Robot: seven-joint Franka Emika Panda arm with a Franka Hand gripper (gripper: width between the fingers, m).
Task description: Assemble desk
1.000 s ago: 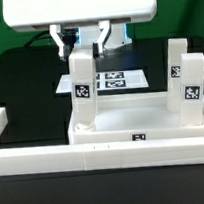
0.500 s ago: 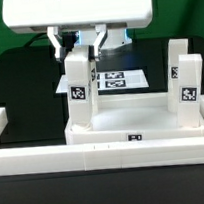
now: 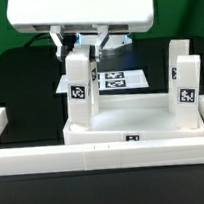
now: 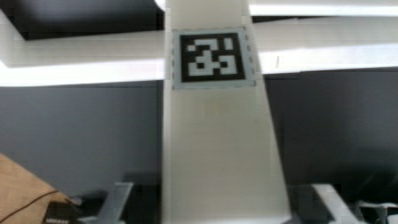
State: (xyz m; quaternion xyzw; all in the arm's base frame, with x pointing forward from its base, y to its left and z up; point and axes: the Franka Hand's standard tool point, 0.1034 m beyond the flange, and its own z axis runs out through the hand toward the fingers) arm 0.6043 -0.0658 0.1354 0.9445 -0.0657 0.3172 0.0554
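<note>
On the black surface [image 3: 18, 87], toward its front edge, the tabletop [image 3: 142, 119] is laid upside down like a shallow tray, pressed up against the long white border bar [image 3: 105, 155] that runs along the front. So the base part is placed and squared up already, looks like.

Four legs are seen standing upright in it. The two right legs are planted at the tabletop's corners on the exterior view's right, nothing touching them, so those can probably be counted as done. The front left leg [image 3: 82, 87] is stood at the corner on the exterior view's left, and its top is bracketed by the gripper [image 3: 82, 43], fingers closed onto both sides of it. In the wrist view the same leg [image 4: 217, 130] is seen running straight down between the fingers, tag facing the camera.

Whether that leg is fully seated or only partway twisted in can't be told from here. Over half done is the guess: no more legs would be needed. The marker board [image 3: 113, 81] is lying flat behind, toward the back edge.
</note>
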